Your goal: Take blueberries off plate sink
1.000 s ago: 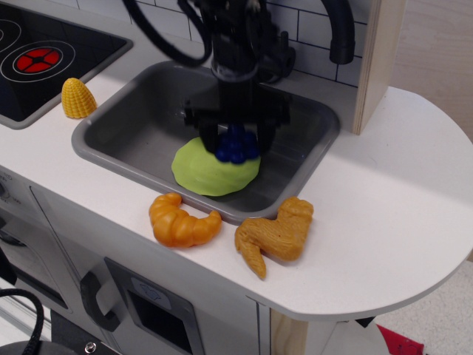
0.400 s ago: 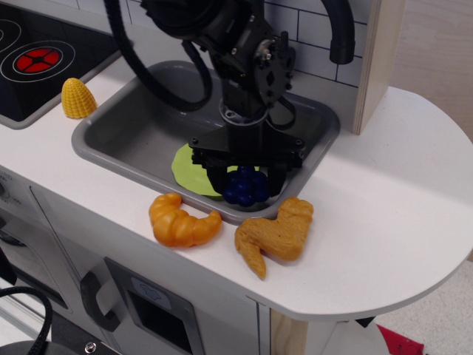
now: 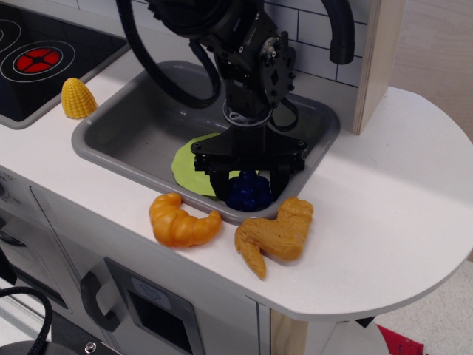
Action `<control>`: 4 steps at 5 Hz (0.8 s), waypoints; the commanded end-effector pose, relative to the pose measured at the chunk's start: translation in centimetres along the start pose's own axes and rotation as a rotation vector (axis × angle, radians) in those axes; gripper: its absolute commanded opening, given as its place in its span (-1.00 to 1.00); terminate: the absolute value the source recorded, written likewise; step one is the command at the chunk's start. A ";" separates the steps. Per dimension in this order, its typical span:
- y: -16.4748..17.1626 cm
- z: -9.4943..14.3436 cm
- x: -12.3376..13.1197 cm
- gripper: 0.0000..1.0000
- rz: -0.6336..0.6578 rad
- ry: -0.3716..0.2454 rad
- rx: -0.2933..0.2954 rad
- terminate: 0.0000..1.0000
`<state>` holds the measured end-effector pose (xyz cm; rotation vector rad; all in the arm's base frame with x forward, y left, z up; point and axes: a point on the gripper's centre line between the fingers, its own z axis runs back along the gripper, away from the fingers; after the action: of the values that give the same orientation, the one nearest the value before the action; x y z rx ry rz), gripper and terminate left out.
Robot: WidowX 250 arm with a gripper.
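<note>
One view only. Camera sits high, in front of toy kitchen, looks down and back at slant toward tiled wall. Medium near: whole grey sink [image 3: 140, 133] fits in middle of frame. White counter [image 3: 384, 200] fills right side, rounded edge lower right. Black stovetop [image 3: 44, 52] cut off at upper left. Cupboard front at lower left. Robot arm comes in from top middle, top part cut off by frame edge.

Gripper [image 3: 248, 182] clamped on blueberries [image 3: 249, 191], low in sink [image 3: 111, 133] at its front wall (just off plate [image 3: 191, 160]), croissant [image 3: 181, 220] on counter nearby.
</note>
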<state>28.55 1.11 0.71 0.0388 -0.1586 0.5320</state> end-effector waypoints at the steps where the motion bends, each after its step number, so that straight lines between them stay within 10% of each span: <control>1: 0.0 1.4 1.1 1.00 0.033 -0.007 -0.013 -1.00; 4: -1.0 5.6 2.7 1.00 0.020 -0.082 -0.107 -1.00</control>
<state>29.90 0.95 5.30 -0.0292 -0.2157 0.5408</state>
